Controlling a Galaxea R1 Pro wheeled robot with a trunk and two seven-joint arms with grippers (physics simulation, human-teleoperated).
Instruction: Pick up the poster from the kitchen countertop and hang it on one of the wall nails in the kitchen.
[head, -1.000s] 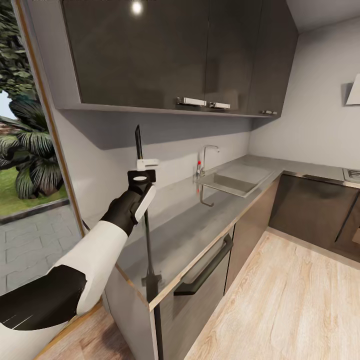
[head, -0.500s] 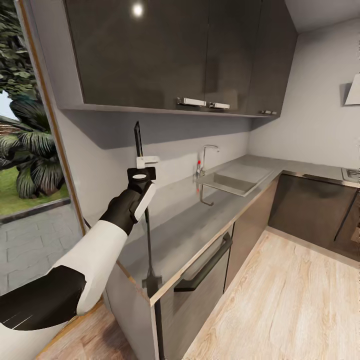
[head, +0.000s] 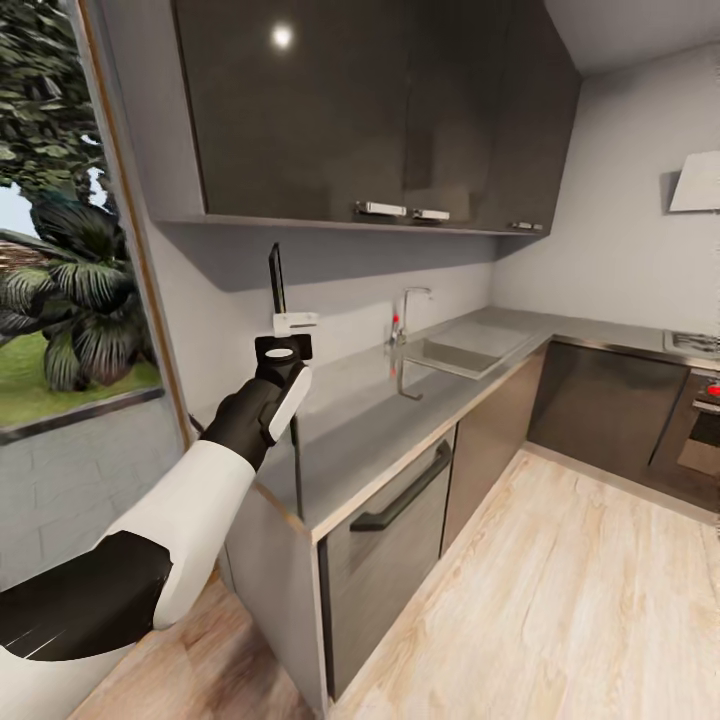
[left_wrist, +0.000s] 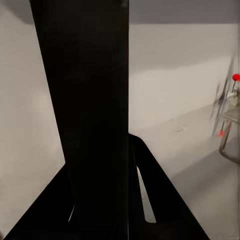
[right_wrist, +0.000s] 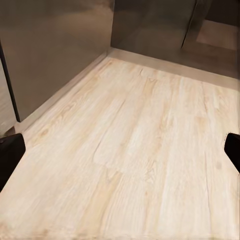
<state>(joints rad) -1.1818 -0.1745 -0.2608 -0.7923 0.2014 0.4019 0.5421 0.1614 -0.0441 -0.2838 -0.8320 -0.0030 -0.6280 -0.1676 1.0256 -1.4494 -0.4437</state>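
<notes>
Glossy dark upper cabinets (head: 380, 110) seen across frame top; grey steel kitchen countertop (head: 400, 410) run through centre, sink (head: 470, 352) and tap (head: 405, 312) right of centre. Poster (head: 277, 282) seen edge-on, centre-left, pinched upright in left gripper (head: 283, 335), lifted off counter. Right gripper (right_wrist: 120, 145) fingertips spread over wood floor (right_wrist: 130, 165). Step judged: carry phase, pickup done. Next called for: nail to be located on pale wall (head: 620, 250); none discernible.

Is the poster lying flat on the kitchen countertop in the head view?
No, the poster stands upright, edge-on, gripped by the left gripper above the kitchen countertop.
</notes>
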